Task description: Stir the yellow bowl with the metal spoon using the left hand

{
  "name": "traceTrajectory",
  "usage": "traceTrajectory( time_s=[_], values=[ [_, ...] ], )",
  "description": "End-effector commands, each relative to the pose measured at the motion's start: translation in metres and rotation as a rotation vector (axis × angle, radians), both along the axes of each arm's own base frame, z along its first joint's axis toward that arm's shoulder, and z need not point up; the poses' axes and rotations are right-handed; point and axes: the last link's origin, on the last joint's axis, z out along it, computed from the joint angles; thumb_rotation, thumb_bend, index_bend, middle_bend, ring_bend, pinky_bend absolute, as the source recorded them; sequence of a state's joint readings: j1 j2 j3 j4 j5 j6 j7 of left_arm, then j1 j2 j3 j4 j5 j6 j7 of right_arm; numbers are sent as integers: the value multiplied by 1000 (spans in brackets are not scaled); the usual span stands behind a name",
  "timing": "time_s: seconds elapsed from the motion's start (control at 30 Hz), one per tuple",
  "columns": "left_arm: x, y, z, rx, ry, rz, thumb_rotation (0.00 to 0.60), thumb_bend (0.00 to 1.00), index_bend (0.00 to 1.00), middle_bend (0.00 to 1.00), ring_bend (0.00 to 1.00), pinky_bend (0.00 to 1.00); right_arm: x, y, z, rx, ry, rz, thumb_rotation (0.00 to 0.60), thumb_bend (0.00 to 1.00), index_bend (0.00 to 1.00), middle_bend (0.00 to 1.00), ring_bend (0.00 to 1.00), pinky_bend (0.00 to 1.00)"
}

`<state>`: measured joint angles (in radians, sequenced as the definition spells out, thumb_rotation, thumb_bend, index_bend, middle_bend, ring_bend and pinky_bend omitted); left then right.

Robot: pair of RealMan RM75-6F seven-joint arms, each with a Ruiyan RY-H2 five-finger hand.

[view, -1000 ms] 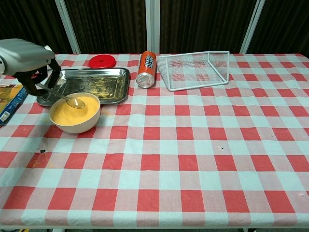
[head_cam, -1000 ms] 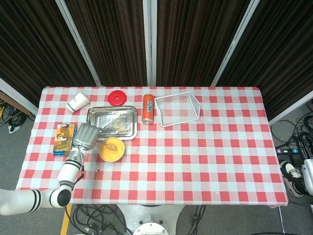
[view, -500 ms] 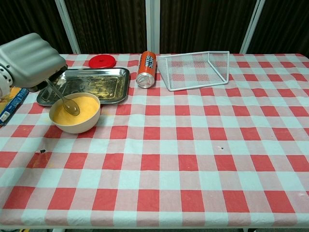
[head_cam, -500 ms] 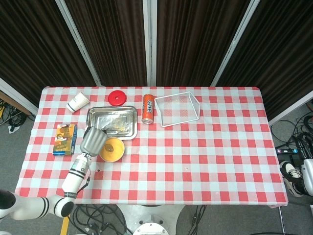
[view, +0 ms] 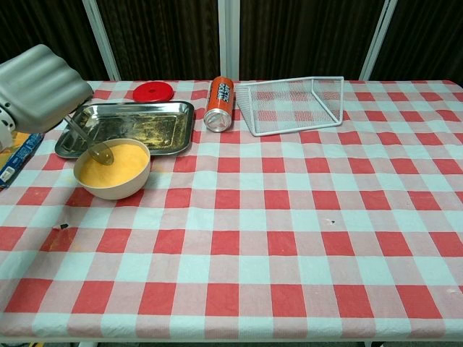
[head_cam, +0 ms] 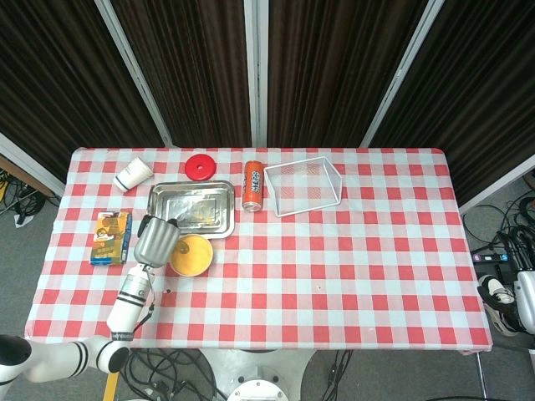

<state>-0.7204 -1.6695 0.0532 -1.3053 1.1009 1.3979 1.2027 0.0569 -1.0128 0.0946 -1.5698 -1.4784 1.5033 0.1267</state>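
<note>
Left hand (view: 36, 85): upper left of the chest view, fingers curled around the spoon's handle, knuckles toward the camera.
Spoon (view: 90, 142): slants down from under the hand, its bowl dipped at the left edge of the yellow contents.
Bowl (view: 112, 170): left of centre, just below the tray (view: 141, 126).
Chest view: shows spoon and grip.
Head view: hand (head_cam: 155, 240) hides the spoon's handle; bowl (head_cam: 191, 256) beside it.
Right hand: partly visible at the far right edge of the head view.

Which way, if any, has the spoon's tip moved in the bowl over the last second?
Yes: the spoon tip has swept left across the bowl, from near the middle to the rim nearest the left hand.
</note>
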Motion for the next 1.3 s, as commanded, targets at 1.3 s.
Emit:
traceTrajectory(
  time_s=[1.3],
  values=[
    [-3,8,29,-158,-503,308,600,399,678,922,859,894,-1,2,-2,1,-6,-5,600,119,0,116,0,28]
  ],
)
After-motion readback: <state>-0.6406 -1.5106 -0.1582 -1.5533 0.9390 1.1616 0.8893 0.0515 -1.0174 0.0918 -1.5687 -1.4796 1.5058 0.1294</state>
